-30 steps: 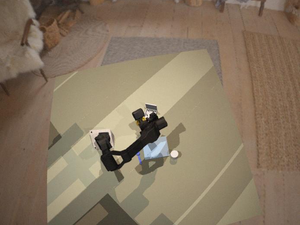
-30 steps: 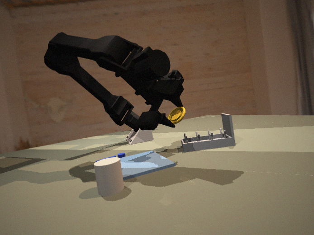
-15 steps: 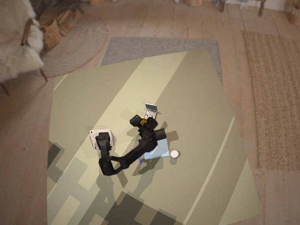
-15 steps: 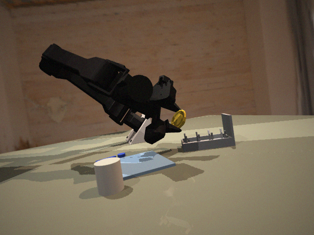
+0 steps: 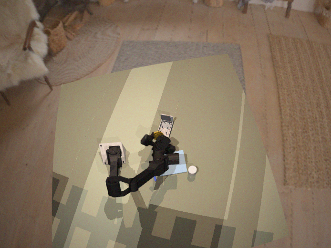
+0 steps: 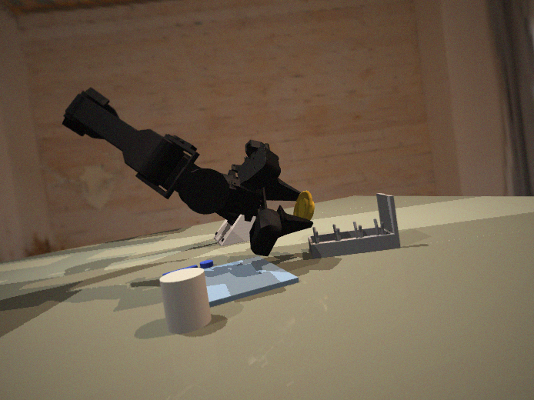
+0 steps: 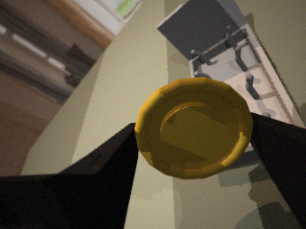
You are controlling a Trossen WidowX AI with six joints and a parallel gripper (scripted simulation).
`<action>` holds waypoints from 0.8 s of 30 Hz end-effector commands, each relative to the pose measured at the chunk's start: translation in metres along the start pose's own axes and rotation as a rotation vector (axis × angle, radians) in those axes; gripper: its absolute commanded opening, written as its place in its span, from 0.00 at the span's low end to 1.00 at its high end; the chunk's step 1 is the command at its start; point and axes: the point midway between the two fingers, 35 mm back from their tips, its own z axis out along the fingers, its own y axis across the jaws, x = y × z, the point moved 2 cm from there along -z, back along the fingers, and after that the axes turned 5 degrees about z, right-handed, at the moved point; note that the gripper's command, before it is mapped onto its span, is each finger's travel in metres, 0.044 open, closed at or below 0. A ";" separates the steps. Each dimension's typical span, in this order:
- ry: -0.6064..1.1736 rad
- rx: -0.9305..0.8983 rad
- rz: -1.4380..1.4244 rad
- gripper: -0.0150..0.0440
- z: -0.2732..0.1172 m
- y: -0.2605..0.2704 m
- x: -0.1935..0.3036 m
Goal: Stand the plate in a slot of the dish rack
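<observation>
A yellow round plate (image 5: 158,134) (image 6: 305,206) (image 7: 195,133) is gripped by opposite edges of its rim. My gripper (image 6: 306,209) (image 7: 189,125) is shut on it; the arm partly hides the fingers in the top view. In the exterior view the plate stands steeply, close to upright, in the air just off and above the low end of the grey dish rack (image 5: 166,117) (image 6: 356,245) (image 7: 201,27). The rack has several short pegs and a tall wall at its far end. In the wrist view the plate hides part of the rack's near end.
A light blue board (image 5: 179,169) (image 6: 267,284) lies below the arm. A white cylinder (image 5: 192,170) (image 6: 185,301) stands by the board's corner. A blue object (image 5: 154,178) (image 6: 206,264) lies beside the board. The white arm base (image 5: 103,148) (image 6: 236,235) is at the left in the top view.
</observation>
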 end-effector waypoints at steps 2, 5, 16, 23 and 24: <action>-0.084 0.004 -0.108 0.25 -0.001 -0.001 0.006; -0.136 0.017 -0.178 0.25 -0.003 -0.003 0.008; -0.310 0.113 -0.443 0.25 -0.011 -0.008 0.019; -0.395 0.201 -0.601 0.25 -0.017 -0.009 0.025; -0.397 0.203 -0.605 0.25 -0.017 -0.009 0.025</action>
